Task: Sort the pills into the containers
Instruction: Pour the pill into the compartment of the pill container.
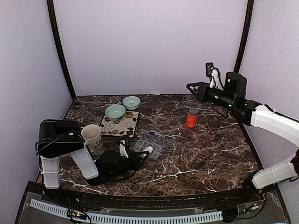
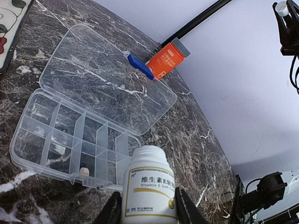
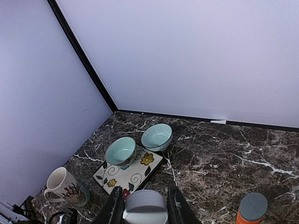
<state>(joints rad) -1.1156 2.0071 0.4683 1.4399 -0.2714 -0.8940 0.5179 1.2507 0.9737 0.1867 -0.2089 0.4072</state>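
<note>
— Two grippers, both loaded. Your left gripper [image 2: 148, 204] is clamped on a white bottle [image 2: 148, 184], one finger on each side of its body. The bottle's neck points forward, past the fingertips.

— Confirmed. Check what lies ahead of that gripper. The organiser [image 2: 46, 135] rests on the table [image 2: 196, 140] just beyond the bottle's neck, slightly to the left. Its lid [image 2: 103, 79] is folded back flat on the far side.

— You will find one pill [image 2: 84, 171] in a cell of the row nearest your fingertips, just left of the bottle. You cannot tell from the wrist view whether the bottle's mouth is open.

— Far ahead of the left gripper, past the lid, an orange bottle [image 2: 167, 59] stands on the table.

— Your right gripper [image 3: 145, 203] is held well above the table. Its two fingers are closed on a round white cap [image 3: 145, 209].

— Below that gripper, to its right, you see the orange bottle upright with its grey cap on. Below and ahead to the left are two green bowls. One bowl [image 3: 120, 150] sits on a flowered tile [image 3: 133, 173], and the other [image 3: 156, 136] is just beyond it. A mug [image 3: 58, 184] stands further left, apart from the tile.
</note>
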